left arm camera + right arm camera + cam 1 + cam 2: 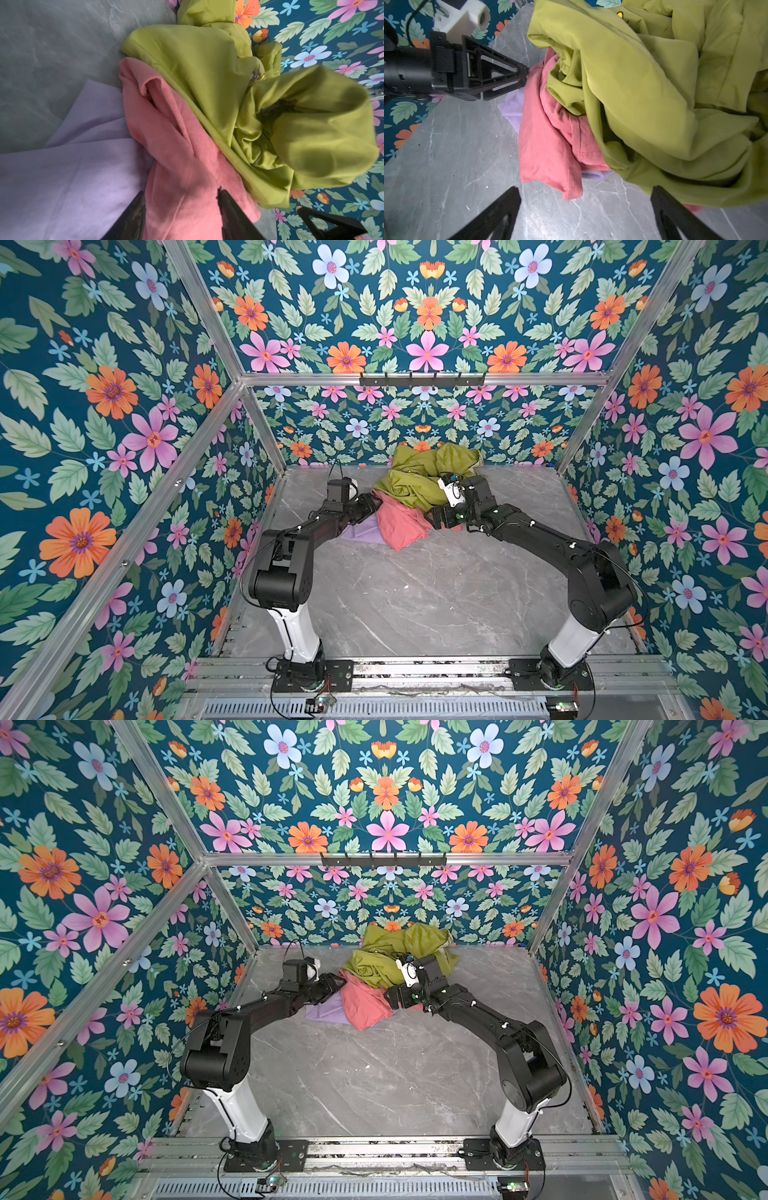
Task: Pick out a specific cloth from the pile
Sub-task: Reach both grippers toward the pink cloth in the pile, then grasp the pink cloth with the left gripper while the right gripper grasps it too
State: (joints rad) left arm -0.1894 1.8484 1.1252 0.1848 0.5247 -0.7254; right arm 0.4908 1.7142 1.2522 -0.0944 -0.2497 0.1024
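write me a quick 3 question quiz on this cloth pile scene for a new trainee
1. True or false: the right gripper stands open and grips nothing.
2. What lies between the left gripper's fingers? A nothing; B the salmon-pink cloth; C a sponge.
3. Name the cloth draped over part of the salmon-pink cloth.
Key: 1 true; 2 B; 3 the olive-green cloth.
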